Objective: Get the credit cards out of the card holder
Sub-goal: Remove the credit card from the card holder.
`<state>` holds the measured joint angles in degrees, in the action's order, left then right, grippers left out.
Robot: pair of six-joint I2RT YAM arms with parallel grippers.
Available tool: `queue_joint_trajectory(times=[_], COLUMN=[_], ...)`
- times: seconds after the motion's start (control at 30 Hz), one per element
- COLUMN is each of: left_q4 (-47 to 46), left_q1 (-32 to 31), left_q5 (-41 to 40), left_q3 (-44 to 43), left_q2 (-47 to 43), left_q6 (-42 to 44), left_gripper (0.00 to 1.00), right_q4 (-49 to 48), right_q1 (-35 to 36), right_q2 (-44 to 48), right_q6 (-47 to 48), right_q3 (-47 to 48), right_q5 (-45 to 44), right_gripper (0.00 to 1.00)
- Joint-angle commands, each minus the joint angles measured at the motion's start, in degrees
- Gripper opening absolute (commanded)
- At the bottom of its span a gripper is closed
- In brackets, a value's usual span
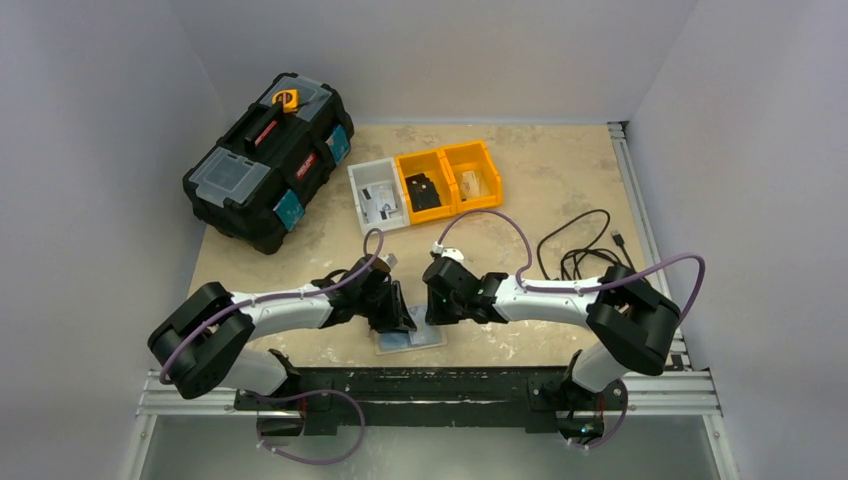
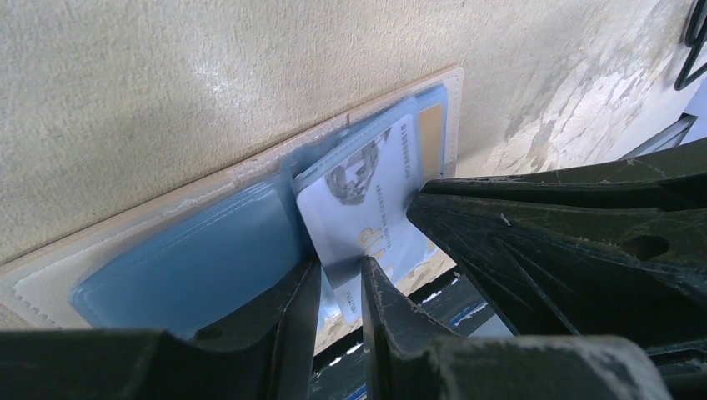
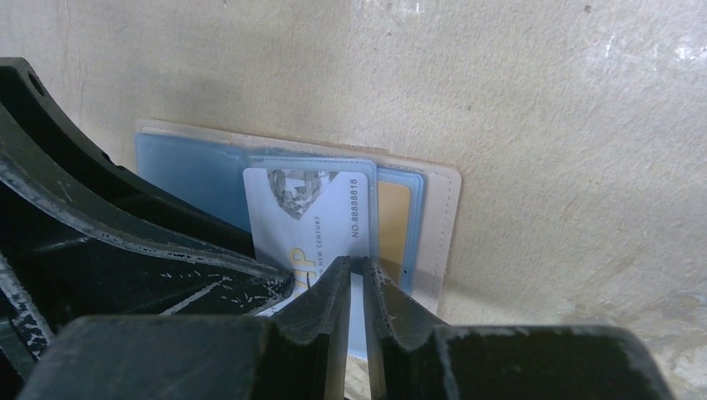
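The card holder lies open near the table's front edge, beige-rimmed with blue clear pockets. A white credit card with a diamond logo and gold letters sticks partly out of a pocket. A tan card sits behind it in the pocket. My left gripper is partly open at the white card's free edge. My right gripper is nearly closed on the pocket's blue edge beside the card. Each gripper's body shows as a black mass in the other's wrist view.
A black toolbox stands at the back left. A grey bin and two yellow bins sit at the back centre. A black cable lies coiled at the right. The metal rail runs along the front.
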<state>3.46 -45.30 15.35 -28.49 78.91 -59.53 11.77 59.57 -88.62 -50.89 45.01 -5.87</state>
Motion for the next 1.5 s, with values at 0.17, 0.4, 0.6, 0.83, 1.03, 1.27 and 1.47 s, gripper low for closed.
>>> queue_joint_trajectory(times=[0.17,0.4,0.6,0.83,1.03,1.27,1.47], left_q4=[-5.05,-7.06,-10.11,-14.63,-15.45,-14.84,-17.21], left_q1=[0.64,1.99,3.73,5.23,6.47,7.86,8.48], left_q5=[0.52,2.91,4.76,7.0,7.88,8.01,8.89], left_q3=[0.71,3.32,6.47,9.74,11.54,13.13,14.11], left_q2=[0.61,-3.5,-5.21,-5.88,-7.9,-9.96,-9.12], left_q6=[-0.72,-2.63,-4.45,-6.42,-6.83,-6.61,-7.38], left_gripper=[0.2,0.23,0.23,0.23,0.23,0.24,0.18], right_q4=[0.63,0.43,-0.3,-1.02,-1.16,-1.36,-1.25], right_q1=[0.48,0.28,-0.24,-1.08,-1.46,-2.14,-2.15], right_q2=[-2.27,-3.08,-3.26,-4.31,-4.6,-4.57,-4.86], right_q6=[-0.66,-1.81,-2.03,-1.75,-1.75,-1.67,-1.45], right_q3=[-0.52,-2.98,-4.0,-4.75,-5.31,-5.82,-5.55], right_q5=[0.14,0.19,0.85,1.73,1.89,2.07,2.13], right_gripper=[0.1,0.07,0.06,0.05,0.05,0.05,0.05])
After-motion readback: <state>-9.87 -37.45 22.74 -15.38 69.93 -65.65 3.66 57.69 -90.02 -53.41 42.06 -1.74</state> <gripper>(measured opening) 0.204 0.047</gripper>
